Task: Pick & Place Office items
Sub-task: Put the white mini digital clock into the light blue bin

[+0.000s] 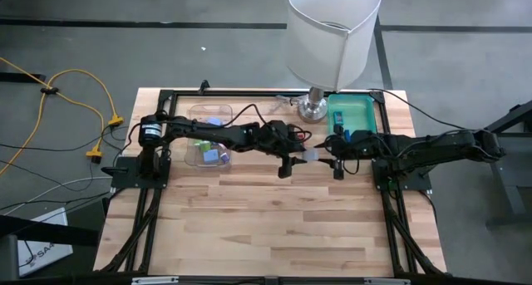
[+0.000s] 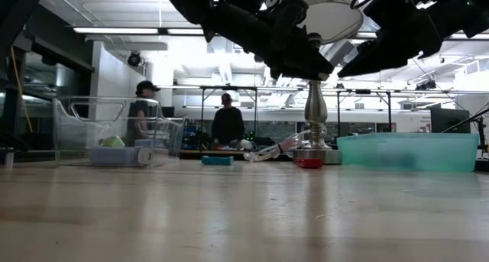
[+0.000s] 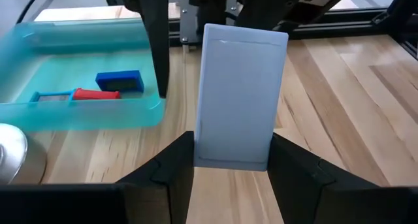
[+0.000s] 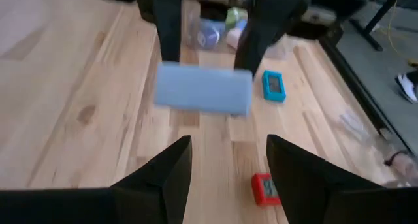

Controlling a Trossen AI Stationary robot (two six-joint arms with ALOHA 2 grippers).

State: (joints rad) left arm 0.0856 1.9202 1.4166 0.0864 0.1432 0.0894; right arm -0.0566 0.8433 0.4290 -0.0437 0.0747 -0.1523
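Two small pieces at least already lie in the green tray [image 3: 78, 110] at the back right of the table: a dark blue block [image 3: 119, 81] and a red bit [image 3: 95, 93]. We judge the job partly done, since several office items are not yet in it. A clear box [image 2: 107, 132] at the back left holds a few more, a teal piece [image 4: 273, 85] and a red piece [image 4: 264, 187] lie loose on the wood, and one is in the air.

That one is a light blue block [image 3: 241, 96], flat, rectangular and matte, with square edges. We see the left gripper [image 3: 232, 162] closed on its lower end, holding it above the table's middle, just in front of the lamp [image 1: 331, 36]. The right gripper [image 4: 228, 160] faces it from close by, fingers spread and empty, so we take this for a handover about to happen.

The tray looks like translucent plastic with rounded corners; the box is thin, glossy and see-through. The table [image 1: 274, 227] is pale wood in jointed strips. The lamp has a shiny metal foot and a white fabric shade.
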